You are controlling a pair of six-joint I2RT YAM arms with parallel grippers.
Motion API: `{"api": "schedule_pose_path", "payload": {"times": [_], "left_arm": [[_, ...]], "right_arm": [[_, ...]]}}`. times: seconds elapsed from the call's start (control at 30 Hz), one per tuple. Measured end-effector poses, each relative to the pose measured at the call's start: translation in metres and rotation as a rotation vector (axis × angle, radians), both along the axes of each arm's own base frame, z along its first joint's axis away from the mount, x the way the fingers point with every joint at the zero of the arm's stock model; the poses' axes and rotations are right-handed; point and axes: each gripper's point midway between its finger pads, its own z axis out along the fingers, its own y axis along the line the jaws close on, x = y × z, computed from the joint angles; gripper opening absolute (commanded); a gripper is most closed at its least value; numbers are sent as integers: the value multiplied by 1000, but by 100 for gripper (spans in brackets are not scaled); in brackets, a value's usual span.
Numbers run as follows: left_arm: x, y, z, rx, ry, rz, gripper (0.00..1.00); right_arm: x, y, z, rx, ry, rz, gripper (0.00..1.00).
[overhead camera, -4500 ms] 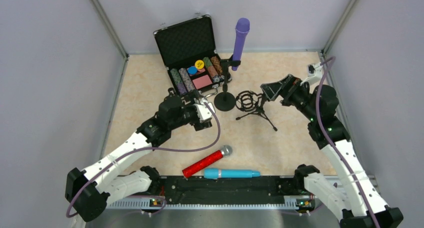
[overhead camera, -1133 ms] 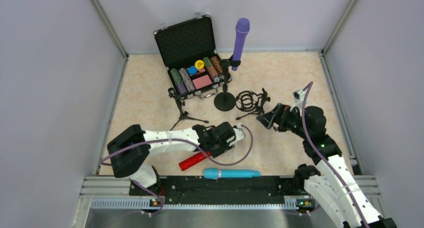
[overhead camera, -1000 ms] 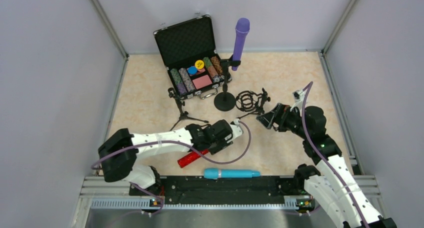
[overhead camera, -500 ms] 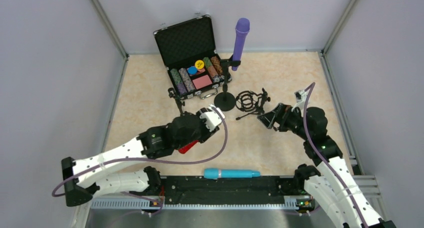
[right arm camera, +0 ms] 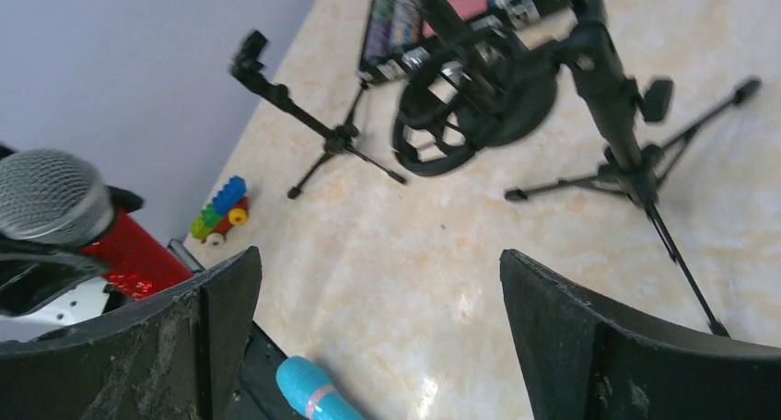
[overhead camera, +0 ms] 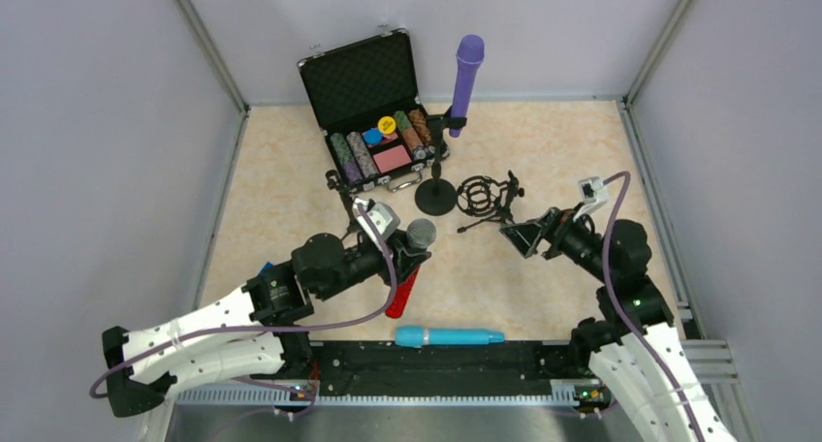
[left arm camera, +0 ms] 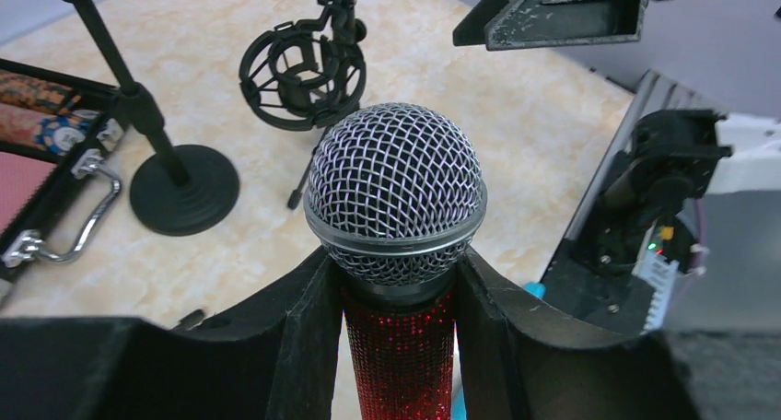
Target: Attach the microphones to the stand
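Left gripper (overhead camera: 411, 259), top view: clenched on the red microphone (overhead camera: 402, 292), which I hold off the table (overhead camera: 291, 171), tilted, with the silver mesh head uppermost and the glittery body slanting down toward the near edge. In the left wrist view both fingers (left arm camera: 308, 328) press the body just below the head.

Right gripper (overhead camera: 519, 236): released, jaws spread wide with nothing between them, hanging just right of the shock-mount tripod (overhead camera: 482, 195).

Surroundings: the small clip tripod (overhead camera: 341, 185) stands just behind my left gripper, partly hidden by the arm. The round-base stand (overhead camera: 436, 198) is beyond the red head and carries the purple microphone (overhead camera: 466, 74) upright in its clip. The open chip case (overhead camera: 373, 103) lies to the left of that stand, its handle near the base. The spread legs of the shock-mount tripod reach toward the right gripper. The light blue microphone (overhead camera: 449, 336) lies flat along the black rail (overhead camera: 523, 360) at the near edge. A stack of toy bricks (right arm camera: 219, 208) sits beside my left arm.

Change: 4.5 s ago the red microphone lay on the table just beside the light blue one; half a second ago it was low and mostly hidden under the left gripper; now it is raised, head up. The light blue and purple microphones have not moved. The right gripper has moved lower and toward the near edge.
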Motion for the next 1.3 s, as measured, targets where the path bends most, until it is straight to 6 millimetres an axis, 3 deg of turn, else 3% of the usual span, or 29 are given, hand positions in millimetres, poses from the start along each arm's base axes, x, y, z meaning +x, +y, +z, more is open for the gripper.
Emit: {"api": "schedule_pose_path", "payload": {"times": [0.1,0.23,0.7,0.93,1.3], "left_arm": [[-3,-6,4,-72,40,-7,0],[-6,-14,1,-153,102,-15,0],[3,-30,15,-404,250,-54,0],[5,-41,12,-436,304,-103,0],[-3,-54,5,-431,364,-193,0]], "right_arm": [[-11,6,21,38,-109,56,97],[-26,16,34,92,-206,146,96],[-57,43,32,304,-242,388,94],[-68,56,38,354,-230,477,92],[-92,108,17,373,-115,680,82]]}}
